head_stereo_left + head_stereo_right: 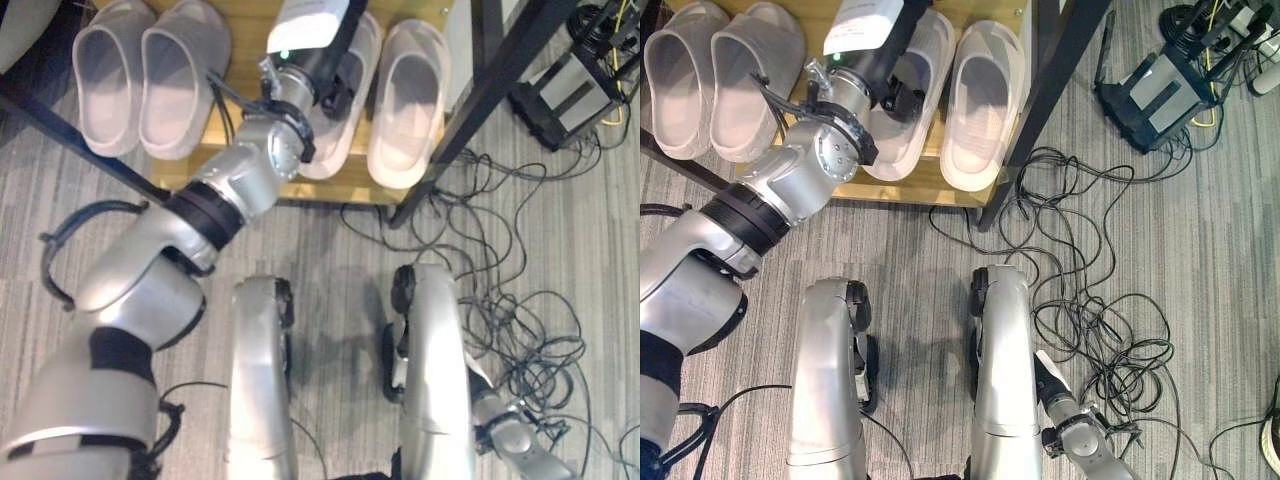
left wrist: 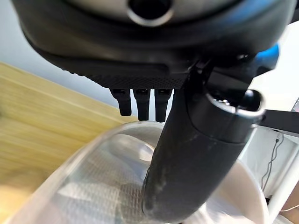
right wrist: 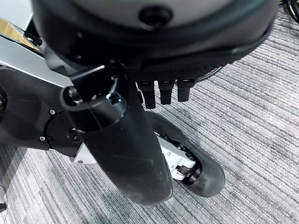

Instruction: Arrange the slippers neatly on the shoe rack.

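Four pale grey slippers lie toe-inward on the wooden shelf (image 1: 322,189) of the shoe rack. One pair (image 1: 150,78) sits side by side at the left. Of the right pair, the outer slipper (image 1: 408,100) lies free, while my left hand (image 1: 325,72) reaches over the inner slipper (image 1: 352,120). In the left wrist view the thumb (image 2: 187,154) dips into that slipper's opening (image 2: 98,177) and the fingers (image 2: 142,101) stay straight beyond its rim. My right hand (image 3: 154,42) hangs open low over the carpet, holding nothing.
Black metal frame legs (image 1: 478,112) slant past the shelf's right end, and another bar (image 1: 70,135) crosses at the left. Tangled black cables (image 1: 500,300) cover the grey carpet to the right. A black device (image 1: 572,92) stands at the upper right.
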